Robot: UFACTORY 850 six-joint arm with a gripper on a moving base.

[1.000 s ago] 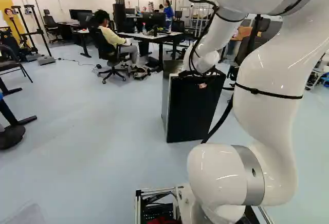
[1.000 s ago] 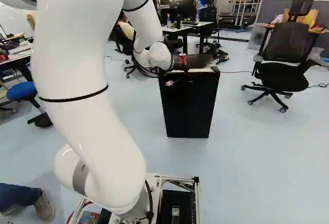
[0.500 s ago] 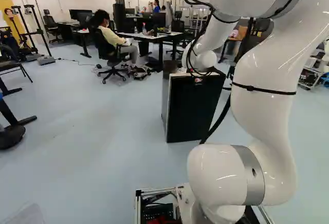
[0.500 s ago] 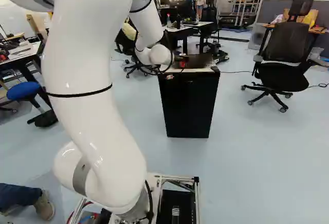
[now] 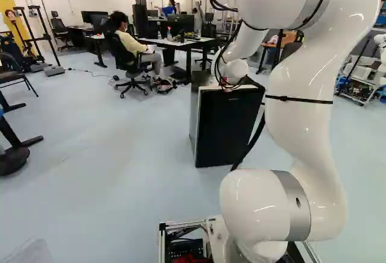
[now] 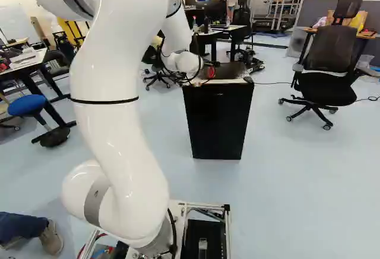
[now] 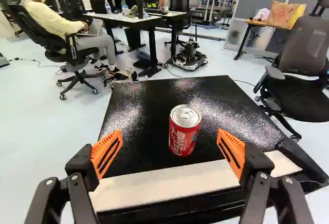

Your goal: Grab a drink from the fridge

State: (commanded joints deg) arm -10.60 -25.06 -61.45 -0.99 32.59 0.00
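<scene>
1. Red can (image 7: 185, 130), that's our drink: upright on top of the fridge (image 6: 217, 122), not inside it, whatever the task line suggests. It's ahead of the jaws, lined up with the gap but out past the tips, a bit nearer one finger's line than the other's.

2. Our gripper (image 7: 169, 131) is spread wide, way more than the can needs, and we've got hold of nothing. Neither of the orange pads (image 7: 97, 152) is touching the can.

3. Handling, our guess: light for this arm even if full, though we can't tell whether it is. Stiff enough if sealed, but the wall is thin, so too hard a squeeze could dent it. Smooth metal, so maybe slippery, worse if it's cold and wet.

4. Where we'd grab: round the middle of the straight side, one pad on each flank, below the narrowed shoulder. We'd want the jaws further forward and centred first, or one finger might nudge it across the smooth top. Then lift straight and keep it upright.

5. Our count: one can, one fridge, one gripper, two fingers, two orange pads. No second can that we can see to mix it up with.
</scene>
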